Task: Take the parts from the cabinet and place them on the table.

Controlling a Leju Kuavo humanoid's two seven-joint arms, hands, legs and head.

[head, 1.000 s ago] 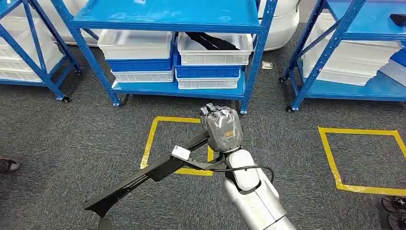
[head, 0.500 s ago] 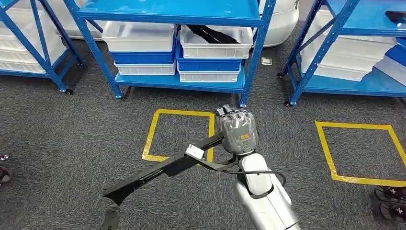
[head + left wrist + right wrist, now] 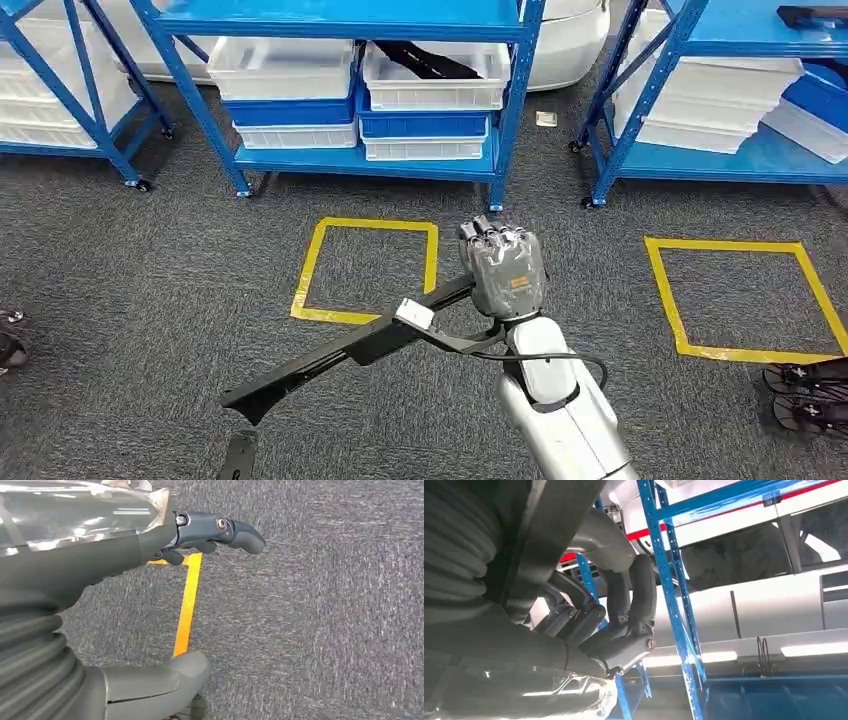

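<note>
The right hand (image 3: 503, 272) is wrapped around one end of a long black part (image 3: 345, 355), fingers curled over it, and carries it out over the grey carpet (image 3: 130, 280), well clear of the blue shelving rack (image 3: 352, 25). The part slants down and away to the robot's left, likely because it is gripped at one end and the free length droops. The white wrist camera sits in front of it. Another black part (image 3: 425, 58) lies in a white bin (image 3: 436, 88) on the rack's lower shelf, waiting its turn. The left hand (image 3: 165, 545) hangs over the carpet beside a yellow floor line (image 3: 187, 605), fingers apart, holding nothing. No bench is in sight, so the drop-off spot cannot be judged. In the right wrist view the fingers (image 3: 624, 600) crowd the part, and the exact grip is hard to read.
</note>
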